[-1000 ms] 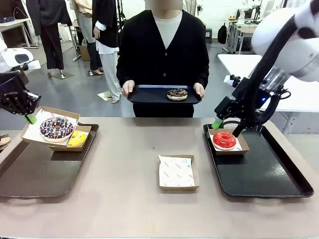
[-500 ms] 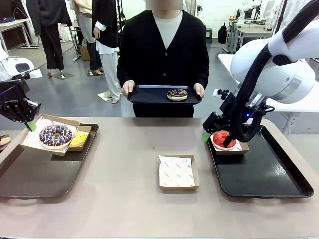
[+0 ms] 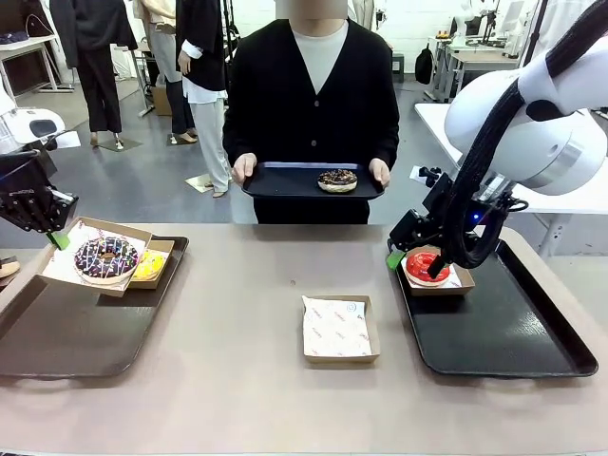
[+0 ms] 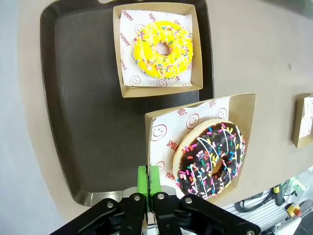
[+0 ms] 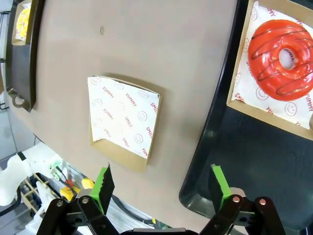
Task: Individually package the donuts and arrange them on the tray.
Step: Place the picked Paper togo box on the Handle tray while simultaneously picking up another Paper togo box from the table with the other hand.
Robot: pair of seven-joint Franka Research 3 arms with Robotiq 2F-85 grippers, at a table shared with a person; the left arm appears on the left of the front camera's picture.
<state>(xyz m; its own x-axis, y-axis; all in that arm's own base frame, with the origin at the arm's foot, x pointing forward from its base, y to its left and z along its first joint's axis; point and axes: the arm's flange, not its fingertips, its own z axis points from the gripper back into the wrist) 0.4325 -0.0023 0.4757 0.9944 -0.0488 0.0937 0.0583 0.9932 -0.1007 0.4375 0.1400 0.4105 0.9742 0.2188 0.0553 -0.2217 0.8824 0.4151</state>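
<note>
The table (image 3: 237, 380) is a plain beige top carrying two dark trays and one box. The left tray (image 3: 57, 332) lies at the left edge and the right tray (image 3: 513, 332) at the right edge, well apart. Between them, a little right of the middle and nearer the near edge, an open cardboard box (image 3: 339, 329) lined with printed paper sits directly on the table.

An empty paper-lined box (image 3: 340, 329) sits mid-table between two dark trays (image 3: 66, 332) (image 3: 513, 332).
</note>
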